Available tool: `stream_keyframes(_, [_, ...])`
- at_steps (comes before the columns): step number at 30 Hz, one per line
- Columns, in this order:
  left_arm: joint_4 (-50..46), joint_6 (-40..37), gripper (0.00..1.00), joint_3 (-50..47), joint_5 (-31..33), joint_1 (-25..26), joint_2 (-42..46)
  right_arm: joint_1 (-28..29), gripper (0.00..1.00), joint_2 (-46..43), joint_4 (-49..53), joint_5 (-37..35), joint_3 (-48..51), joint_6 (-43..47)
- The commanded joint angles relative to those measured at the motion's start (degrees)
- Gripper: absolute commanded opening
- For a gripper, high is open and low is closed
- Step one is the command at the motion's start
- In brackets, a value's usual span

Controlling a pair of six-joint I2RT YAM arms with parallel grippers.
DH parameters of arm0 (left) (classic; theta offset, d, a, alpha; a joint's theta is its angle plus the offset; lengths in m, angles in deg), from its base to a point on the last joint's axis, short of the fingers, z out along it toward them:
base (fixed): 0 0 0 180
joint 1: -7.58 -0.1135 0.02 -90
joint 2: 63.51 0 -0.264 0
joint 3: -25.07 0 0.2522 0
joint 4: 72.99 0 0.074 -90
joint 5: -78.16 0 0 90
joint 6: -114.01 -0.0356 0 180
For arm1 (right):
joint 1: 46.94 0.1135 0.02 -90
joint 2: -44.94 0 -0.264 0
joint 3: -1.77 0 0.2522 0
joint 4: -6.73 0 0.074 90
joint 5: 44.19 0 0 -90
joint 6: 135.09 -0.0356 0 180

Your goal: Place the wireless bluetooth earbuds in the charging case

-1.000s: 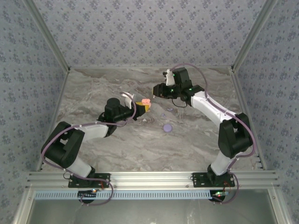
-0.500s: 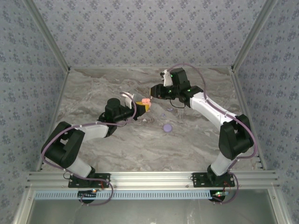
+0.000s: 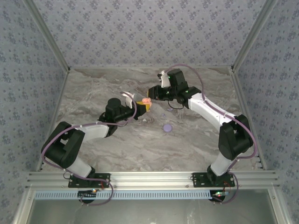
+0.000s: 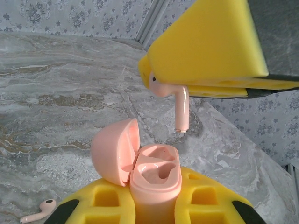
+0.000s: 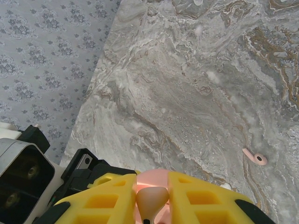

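Clamps charging case point(image 4: 154, 198) upright, lid point(image 4: 114, 151) open, in left gripper point(image 3: 143, 106) so sockets point(image 4: 156, 169) face up; pinches one earbud point(image 4: 181, 105) stem-down in right gripper point(image 5: 152, 199) just above case for straight entry; leaves second earbud point(image 4: 39, 211) on bench point(image 4: 56, 93) near case.

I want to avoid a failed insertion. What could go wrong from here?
The earbud hangs above the open case; if its stem misses the narrow socket, it may hit the rim. The right pincer grips only the earbud's head, so a bump could twist it loose. Its wide pads might knock the lid.
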Motion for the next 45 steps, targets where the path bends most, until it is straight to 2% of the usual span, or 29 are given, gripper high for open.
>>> stream_keyframes(1, [2.71, 0.82, 0.1, 2.33, 0.32, 0.22, 0.04, 0.55, 0.25, -0.65, -0.8, -0.78, -0.71, -0.42])
stream_keyframes(45, [3.74, 4.94, 0.1, 2.59, 0.37, 0.3, 0.4, 2.13, 0.25, 0.91, -0.43, -3.02, -0.45, -0.22])
